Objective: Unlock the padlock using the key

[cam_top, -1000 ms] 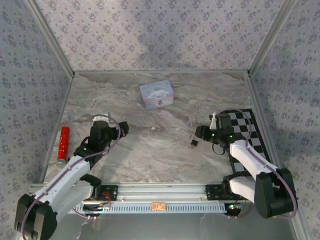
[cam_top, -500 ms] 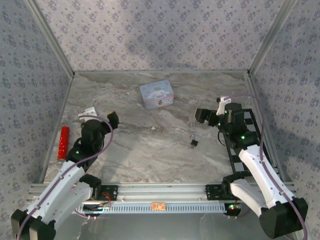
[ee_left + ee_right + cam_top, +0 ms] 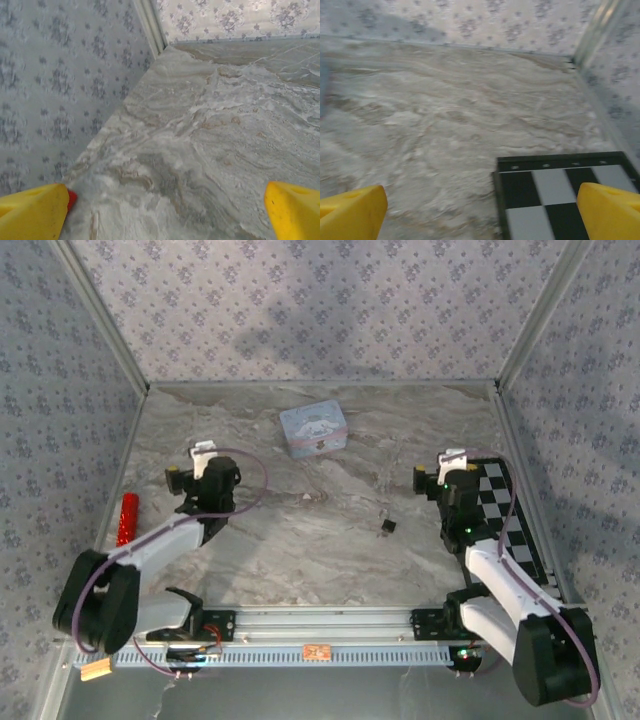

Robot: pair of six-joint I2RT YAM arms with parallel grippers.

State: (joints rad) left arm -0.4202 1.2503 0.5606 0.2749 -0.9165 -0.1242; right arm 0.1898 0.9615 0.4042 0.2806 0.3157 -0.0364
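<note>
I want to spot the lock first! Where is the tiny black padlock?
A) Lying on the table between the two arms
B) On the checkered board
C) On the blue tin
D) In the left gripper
A: the padlock lies on the bare table between the arms, and the left gripper and right gripper are both open and empty.

Left claw [image 3: 200,480] gaping wide, right claw [image 3: 440,483] gaping wide, both arms bent, forearms reaching forward, well apart
</note>
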